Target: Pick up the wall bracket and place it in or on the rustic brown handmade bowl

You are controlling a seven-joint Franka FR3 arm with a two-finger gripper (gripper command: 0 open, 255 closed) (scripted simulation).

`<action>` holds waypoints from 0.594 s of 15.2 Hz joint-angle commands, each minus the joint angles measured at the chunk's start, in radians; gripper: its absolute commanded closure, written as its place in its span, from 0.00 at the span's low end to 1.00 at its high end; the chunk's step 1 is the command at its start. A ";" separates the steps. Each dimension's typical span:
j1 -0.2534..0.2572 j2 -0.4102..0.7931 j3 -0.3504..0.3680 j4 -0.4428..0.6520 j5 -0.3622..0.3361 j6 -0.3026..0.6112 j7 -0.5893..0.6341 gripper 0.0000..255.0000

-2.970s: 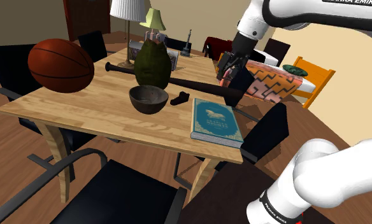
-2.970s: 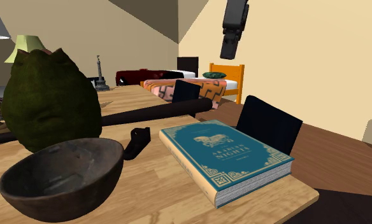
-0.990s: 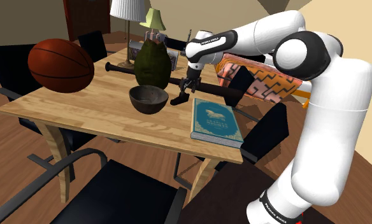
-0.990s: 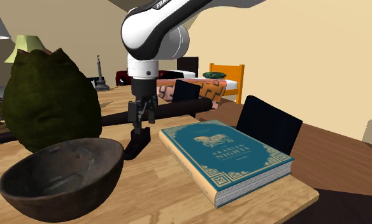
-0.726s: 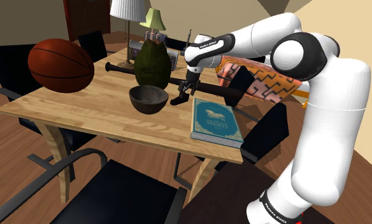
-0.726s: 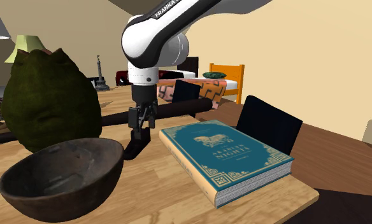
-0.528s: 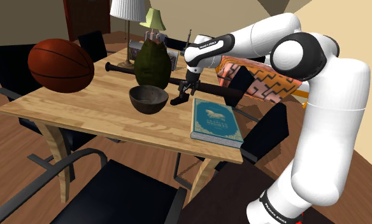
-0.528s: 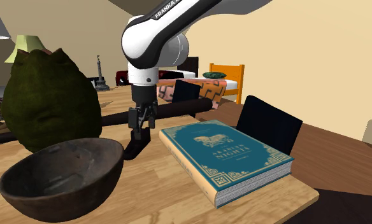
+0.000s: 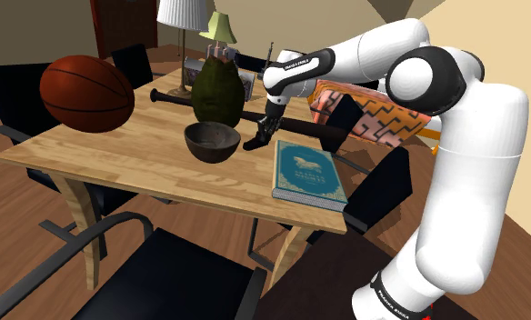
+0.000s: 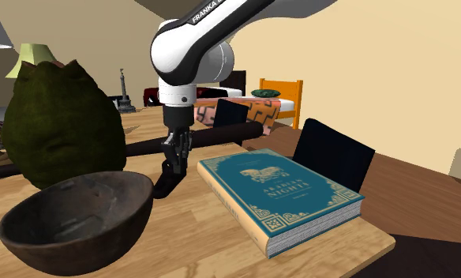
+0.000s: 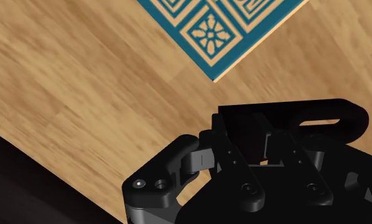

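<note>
The wall bracket [image 9: 255, 143] is a small black angled piece lying on the wooden table [image 9: 118, 150] between the dark brown bowl [image 9: 211, 141] and the teal book [image 9: 307, 173]. My gripper [image 9: 265, 132] stands straight down over it, shut on its raised end. From the second exterior view the gripper [image 10: 174, 162] clasps the top of the bracket [image 10: 165, 183], whose lower part rests on the table just right of the bowl [image 10: 75, 225]. In the wrist view the fingers [image 11: 232, 167] pinch the bracket [image 11: 306, 118] near the book's corner [image 11: 229, 25].
A dark baseball bat [image 9: 291, 123] lies right behind the gripper. A big green pod-shaped object [image 9: 218, 91] stands behind the bowl, a basketball [image 9: 86, 93] at the shoulder view's left, lamps [image 9: 185, 14] at the back. Black chairs [image 9: 377, 195] ring the table.
The fingers have gone from standing apart around the bracket's raised end to shut on it. The arm has stayed where it was, and the bracket lies where it was.
</note>
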 commanded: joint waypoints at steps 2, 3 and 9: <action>0.000 0.000 0.000 0.000 0.000 0.000 0.000 1.00; 0.000 0.000 0.000 0.000 0.000 0.000 0.000 1.00; 0.002 -0.021 -0.003 0.025 -0.007 -0.045 0.006 1.00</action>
